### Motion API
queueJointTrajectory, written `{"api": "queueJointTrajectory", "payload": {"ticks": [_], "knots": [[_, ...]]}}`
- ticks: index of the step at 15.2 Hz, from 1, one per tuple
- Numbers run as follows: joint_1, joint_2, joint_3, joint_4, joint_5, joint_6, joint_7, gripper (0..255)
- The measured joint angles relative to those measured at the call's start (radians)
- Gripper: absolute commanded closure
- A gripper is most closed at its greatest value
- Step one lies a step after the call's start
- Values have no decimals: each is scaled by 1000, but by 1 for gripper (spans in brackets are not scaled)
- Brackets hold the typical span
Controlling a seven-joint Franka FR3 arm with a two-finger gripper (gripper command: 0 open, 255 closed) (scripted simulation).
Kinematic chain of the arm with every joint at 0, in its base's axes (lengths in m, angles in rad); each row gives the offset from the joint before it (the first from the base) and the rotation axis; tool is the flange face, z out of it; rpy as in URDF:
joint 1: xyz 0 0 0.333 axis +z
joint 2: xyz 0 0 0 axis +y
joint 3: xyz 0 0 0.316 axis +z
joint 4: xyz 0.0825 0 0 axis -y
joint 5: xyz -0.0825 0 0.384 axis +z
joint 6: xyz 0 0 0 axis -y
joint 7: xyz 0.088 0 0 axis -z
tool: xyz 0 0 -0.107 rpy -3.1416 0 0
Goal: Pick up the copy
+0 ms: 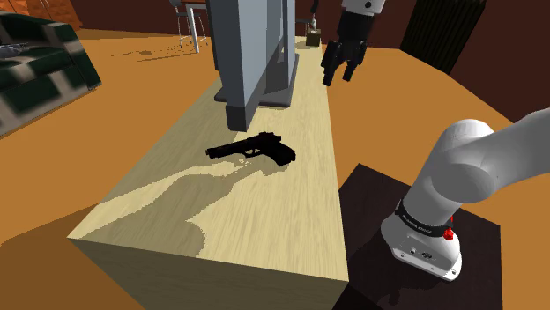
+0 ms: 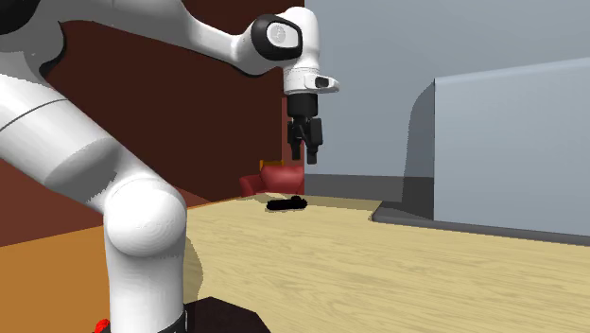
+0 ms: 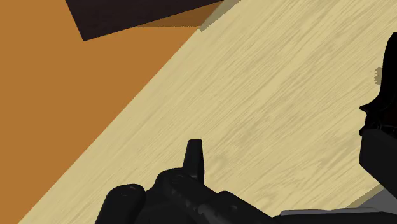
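— Pale wood surface [image 1: 264, 216], orange floor [image 1: 115, 101] all round it, a tall grey box [image 1: 251, 53] at the far end. Where is the thing to lift?

— It's the black pistol [image 1: 256, 148]. It lies flat on its side near the middle of the surface, apart from everything else.

— And the hand?

— The hand [image 1: 339, 63] hangs high beside the grey box, well apart from the pistol and holding nothing. In the shoulder view its fingers stand apart, so I read it as open.

— What could go wrong from here?

— Mostly the depth, I'd say. The pistol lies so low that the fingers must come nearly down to the wood. Too deep and the tips jam on the surface; too shallow and they skid over the top.

— Anything else?

— The shape. Closing across the slanted grip could twist the pistol out sideways, and a bump from one finger would likely send it skating over the smooth wood. Taken near the muzzle, the heavier end might sag and slip. The arm could also clip the grey box as it swings over
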Motion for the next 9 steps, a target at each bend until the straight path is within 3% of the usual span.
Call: {"api": "queueJointTrajectory", "payload": {"ticks": [2, 9], "knots": [[3, 3, 11, -3, 3, 4, 10, 0], [52, 128, 165, 3, 42, 90, 159, 0]]}}
